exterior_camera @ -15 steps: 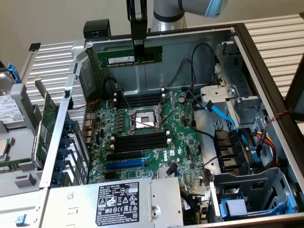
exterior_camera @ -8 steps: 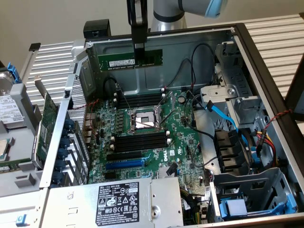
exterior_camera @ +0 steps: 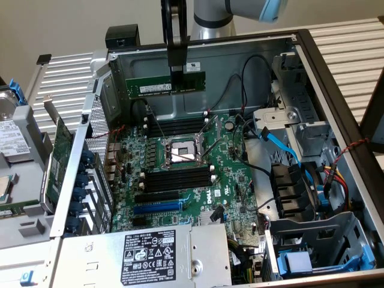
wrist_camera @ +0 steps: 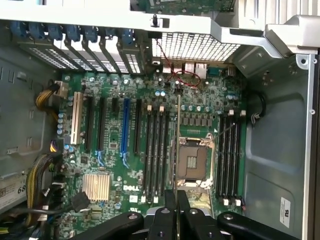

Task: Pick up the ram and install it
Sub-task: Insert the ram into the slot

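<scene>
Already the gripper (exterior_camera: 177, 71) pinches the ram (exterior_camera: 166, 84) above the motherboard (exterior_camera: 231, 180), apparently unseated, so installing remains.

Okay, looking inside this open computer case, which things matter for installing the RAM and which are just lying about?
Part of the job:
- long thin green ram stick, clamped edge-on in the hand
- long black memory slots on the green motherboard

Just lying about:
- silver hard drive beside the case
- blue data cable
- grey labelled power supply
</scene>
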Motion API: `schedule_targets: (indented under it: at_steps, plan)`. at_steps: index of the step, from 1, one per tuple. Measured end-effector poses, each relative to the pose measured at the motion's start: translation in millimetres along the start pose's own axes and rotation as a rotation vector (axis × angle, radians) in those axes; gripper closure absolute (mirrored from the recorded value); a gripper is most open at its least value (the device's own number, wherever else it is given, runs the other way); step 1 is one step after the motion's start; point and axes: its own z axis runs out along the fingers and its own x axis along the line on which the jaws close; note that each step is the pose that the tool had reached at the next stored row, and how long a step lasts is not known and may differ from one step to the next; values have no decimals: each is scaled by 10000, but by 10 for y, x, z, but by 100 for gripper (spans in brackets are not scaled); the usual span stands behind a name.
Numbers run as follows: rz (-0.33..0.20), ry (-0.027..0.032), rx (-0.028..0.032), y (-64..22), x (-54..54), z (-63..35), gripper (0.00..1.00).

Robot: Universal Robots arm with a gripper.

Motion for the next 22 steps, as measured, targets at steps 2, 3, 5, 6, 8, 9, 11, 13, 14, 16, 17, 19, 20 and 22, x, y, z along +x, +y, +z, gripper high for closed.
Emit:
schedule_targets:
  at_steps: [2,3,5,6,8,9,11,13,14,16,17,19,20,22]
  plan:
    - [6,-11,1,-1,2,30,87]
    - [8,-12,1,-2,3,42,87]
    - [11,-13,1,-3,8,69,87]
    - [15,-18,3,-3,10,88,87]
    - [23,-26,2,-5,16,123,87]
    - [26,-31,2,-7,19,141,87]
    - [30,-38,4,-13,24,177,87]
    - [38,-43,11,-22,27,212,87]
    - [45,-45,17,-26,28,227,87]
    - [66,-49,27,-32,29,247,87]
    - [74,-48,30,-33,29,254,87]
    - [85,-49,70,-33,30,265,87]
    - [94,-50,126,-34,30,269,87]
    - [122,-56,238,-34,30,280,87]
